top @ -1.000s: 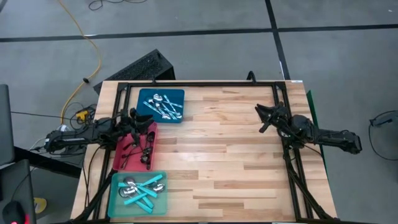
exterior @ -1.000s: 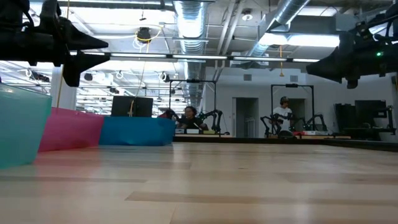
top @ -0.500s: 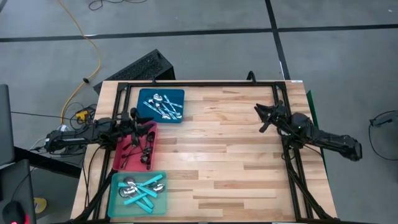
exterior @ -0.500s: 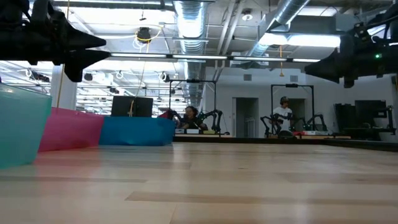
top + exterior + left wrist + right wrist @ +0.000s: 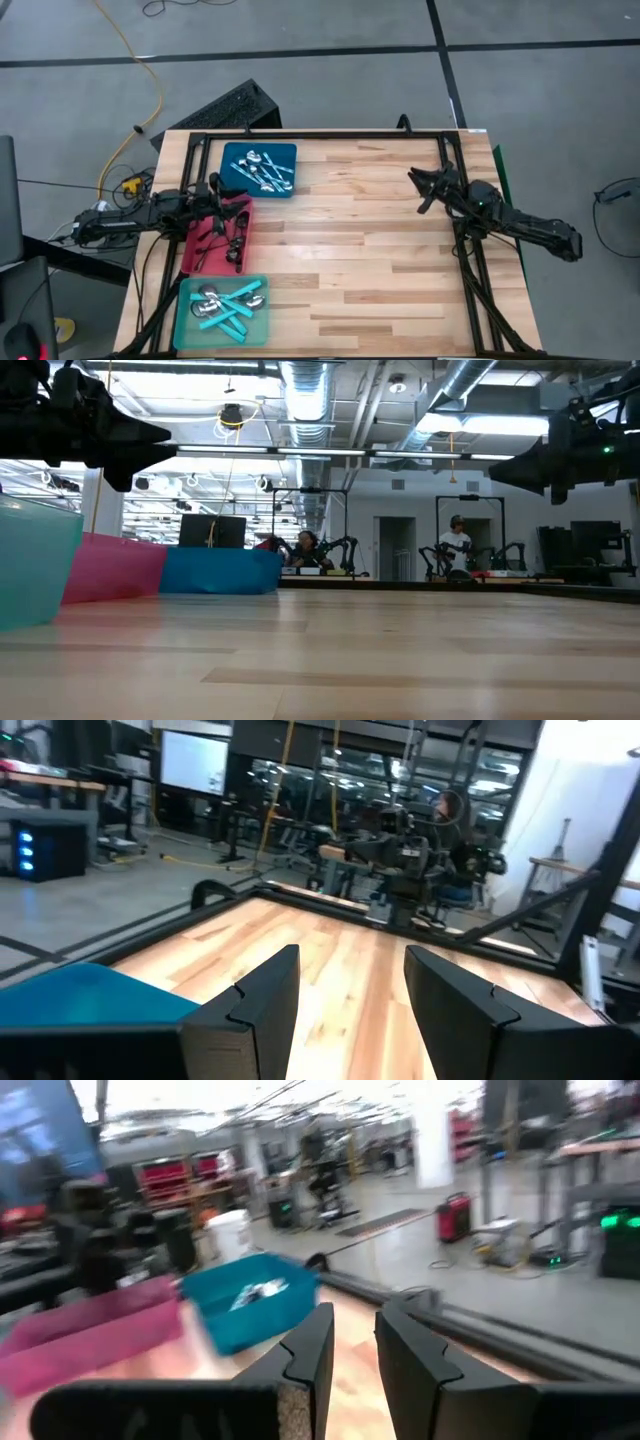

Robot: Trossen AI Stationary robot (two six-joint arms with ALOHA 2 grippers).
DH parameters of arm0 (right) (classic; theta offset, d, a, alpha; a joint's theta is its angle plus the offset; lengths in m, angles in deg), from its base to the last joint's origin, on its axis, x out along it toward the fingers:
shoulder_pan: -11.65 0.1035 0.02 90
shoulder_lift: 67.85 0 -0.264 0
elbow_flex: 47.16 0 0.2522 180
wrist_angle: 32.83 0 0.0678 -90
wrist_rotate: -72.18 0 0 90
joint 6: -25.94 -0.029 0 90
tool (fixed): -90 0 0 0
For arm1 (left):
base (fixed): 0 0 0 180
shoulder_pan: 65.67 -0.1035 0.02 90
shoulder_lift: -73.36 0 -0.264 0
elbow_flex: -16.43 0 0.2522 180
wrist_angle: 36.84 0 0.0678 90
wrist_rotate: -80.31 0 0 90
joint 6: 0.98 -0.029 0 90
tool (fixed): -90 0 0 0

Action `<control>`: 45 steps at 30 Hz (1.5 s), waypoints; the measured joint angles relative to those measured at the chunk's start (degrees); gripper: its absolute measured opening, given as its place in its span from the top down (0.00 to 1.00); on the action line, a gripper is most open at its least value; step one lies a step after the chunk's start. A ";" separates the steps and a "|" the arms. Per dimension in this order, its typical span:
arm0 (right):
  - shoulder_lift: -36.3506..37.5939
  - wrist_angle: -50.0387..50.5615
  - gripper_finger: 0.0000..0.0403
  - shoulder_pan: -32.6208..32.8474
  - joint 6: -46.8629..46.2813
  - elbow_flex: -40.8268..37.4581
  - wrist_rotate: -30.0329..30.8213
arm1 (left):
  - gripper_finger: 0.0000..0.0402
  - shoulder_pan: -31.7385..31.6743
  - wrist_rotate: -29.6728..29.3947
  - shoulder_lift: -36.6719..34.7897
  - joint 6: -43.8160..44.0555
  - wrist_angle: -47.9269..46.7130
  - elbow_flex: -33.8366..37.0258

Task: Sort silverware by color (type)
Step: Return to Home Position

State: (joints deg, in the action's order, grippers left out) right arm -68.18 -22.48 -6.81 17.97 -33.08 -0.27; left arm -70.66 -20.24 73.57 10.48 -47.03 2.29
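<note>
While hovering w/ fingers apart, left gripper point(image 5: 236, 206) is over red tray point(image 5: 188, 262) of black spoons point(image 5: 226, 240), right gripper point(image 5: 417, 190) at right of table point(image 5: 380, 270). Silver spoons point(image 5: 265, 168): far blue tray point(image 5: 228, 152); turquoise-handled spoons point(image 5: 228, 303): near teal tray point(image 5: 182, 335).

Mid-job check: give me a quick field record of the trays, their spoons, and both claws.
blue flat tray: all-silver metal spoons
red flat tray: black spoons
teal flat tray: turquoise-handled spoons
wooden table: no loose spoons visible
left claw: open, empty, raised over red tray's end nearest blue tray
right claw: open, empty, raised over table's right side
</note>
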 joint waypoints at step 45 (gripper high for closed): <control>-5.72 0.49 0.74 8.70 -5.17 0.00 -5.62 | 0.58 -0.04 -3.38 0.00 2.25 0.35 0.00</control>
State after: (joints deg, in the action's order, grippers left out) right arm -73.90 -21.99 1.89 12.79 -33.08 -5.89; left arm -70.70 -23.63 73.57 12.74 -46.68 2.29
